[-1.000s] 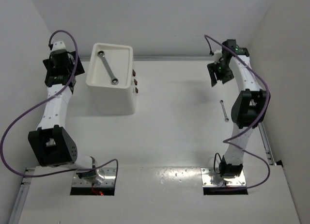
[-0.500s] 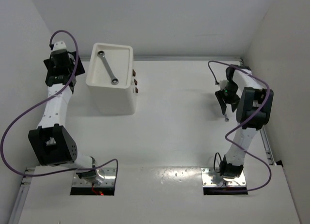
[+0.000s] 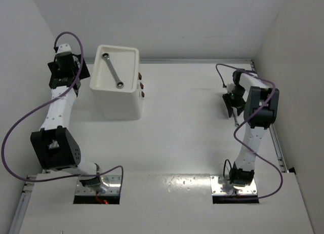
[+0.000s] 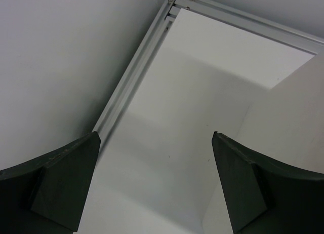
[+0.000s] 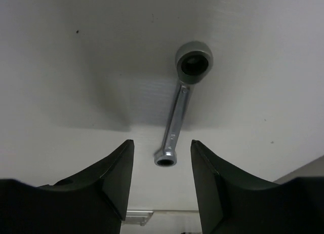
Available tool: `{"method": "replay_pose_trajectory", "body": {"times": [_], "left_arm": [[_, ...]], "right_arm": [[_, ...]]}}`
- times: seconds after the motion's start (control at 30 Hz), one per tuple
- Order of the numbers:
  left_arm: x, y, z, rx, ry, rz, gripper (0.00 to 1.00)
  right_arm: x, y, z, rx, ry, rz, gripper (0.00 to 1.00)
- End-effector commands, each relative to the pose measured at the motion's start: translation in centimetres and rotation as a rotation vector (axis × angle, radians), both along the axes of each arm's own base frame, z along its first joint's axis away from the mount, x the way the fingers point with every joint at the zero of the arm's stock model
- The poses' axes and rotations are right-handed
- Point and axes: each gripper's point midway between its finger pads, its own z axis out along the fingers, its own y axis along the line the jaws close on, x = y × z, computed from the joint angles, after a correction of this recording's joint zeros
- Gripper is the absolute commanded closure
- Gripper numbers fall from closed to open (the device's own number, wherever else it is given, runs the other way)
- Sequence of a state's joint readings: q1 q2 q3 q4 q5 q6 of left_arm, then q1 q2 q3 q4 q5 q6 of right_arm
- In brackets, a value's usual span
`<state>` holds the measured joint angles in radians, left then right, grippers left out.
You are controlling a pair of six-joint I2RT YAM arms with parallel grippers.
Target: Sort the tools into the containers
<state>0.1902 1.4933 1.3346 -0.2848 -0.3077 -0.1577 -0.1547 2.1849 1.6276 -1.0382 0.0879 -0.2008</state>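
The white drawer unit (image 3: 117, 100) stands at the back left, with dark-red knobs (image 3: 142, 87) on its right face. One silver wrench (image 3: 112, 70) lies in its top tray (image 3: 129, 59). A second silver wrench (image 5: 174, 123) lies on the table at the right (image 3: 236, 122). My right gripper (image 5: 162, 144) is open just above it, with the wrench's small ring end between the fingertips (image 3: 230, 104). My left gripper (image 4: 156, 137) is open and empty, left of the unit by the left wall (image 3: 65, 74). Pliers and screwdrivers are out of view.
A metal rail (image 4: 132, 74) runs along the left wall and another along the back wall (image 3: 202, 61). The right wall stands close to the right of the right arm (image 3: 260, 105). The drawer unit's side wall (image 4: 296, 143) is just right of the left gripper.
My right gripper has come down and forward from the back right to just over the wrench on the table. My left gripper has shifted slightly.
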Motion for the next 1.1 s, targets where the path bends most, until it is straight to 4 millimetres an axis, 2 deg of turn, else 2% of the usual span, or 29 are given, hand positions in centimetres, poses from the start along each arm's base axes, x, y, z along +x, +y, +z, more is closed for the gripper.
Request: {"method": "replay_pose_trajectory", "body": {"times": [0.0, 0.2, 0.3, 0.5, 0.6, 0.7, 0.87, 0.9, 0.97, 1.07], "left_arm": [[0.9, 0.1, 3.3, 0.025, -0.085, 0.003, 0.0], [1.1, 0.1, 3.2, 0.023, -0.076, 0.003, 0.0], [1.1, 0.3, 2.8, 0.026, -0.066, 0.012, 0.0], [1.4, 0.3, 3.4, 0.027, -0.075, 0.013, 0.0], [1.4, 0.3, 3.4, 0.027, -0.075, 0.013, 0.0], [1.5, 0.3, 2.8, 0.017, -0.061, 0.016, 0.0], [1.4, 0.3, 2.6, 0.008, -0.056, 0.019, 0.0], [1.4, 0.3, 2.6, 0.008, -0.056, 0.019, 0.0], [1.4, 0.3, 2.6, 0.008, -0.056, 0.019, 0.0], [1.4, 0.3, 2.6, 0.008, -0.056, 0.019, 0.0]], "right_arm": [[1.2, 0.6, -0.2, 0.025, -0.024, -0.03, 0.51], [2.2, 0.0, -1.0, 0.033, -0.028, -0.058, 0.51], [2.0, -0.2, -1.5, 0.046, -0.016, -0.068, 0.51], [0.5, -1.1, -2.8, 0.055, 0.034, -0.079, 0.54], [-1.4, -1.2, -3.7, 0.056, 0.088, -0.079, 0.61], [-2.2, -1.3, -4.2, 0.06, 0.108, -0.089, 0.67], [-2.5, -1.4, -4.9, 0.066, 0.128, -0.069, 0.8], [-2.5, -1.4, -4.9, 0.066, 0.128, -0.069, 0.92], [-2.4, -0.9, -4.9, 0.076, 0.126, -0.061, 1.0], [-1.9, -0.2, -4.8, 0.096, 0.112, -0.053, 1.0]]}}
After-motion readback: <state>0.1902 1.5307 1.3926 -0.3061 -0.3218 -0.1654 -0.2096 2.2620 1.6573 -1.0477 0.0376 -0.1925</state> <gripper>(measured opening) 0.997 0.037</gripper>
